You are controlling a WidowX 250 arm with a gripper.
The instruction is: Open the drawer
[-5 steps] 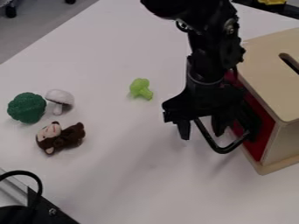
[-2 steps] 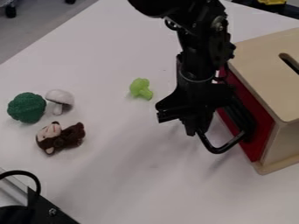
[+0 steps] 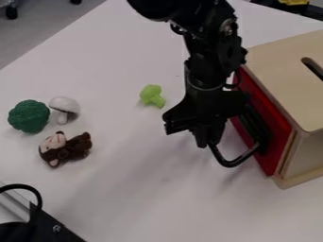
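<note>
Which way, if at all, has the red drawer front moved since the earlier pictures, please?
Yes: the drawer front has come slightly out of the wooden box, toward the view's left.

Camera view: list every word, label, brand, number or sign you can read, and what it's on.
None readable.
Wooden box: no lettering made out; the dark mark on top is a slot.
Red drawer front: no label or number made out.
Yellow piece at top edge: too small and cut off to tell if it bears print.
</note>
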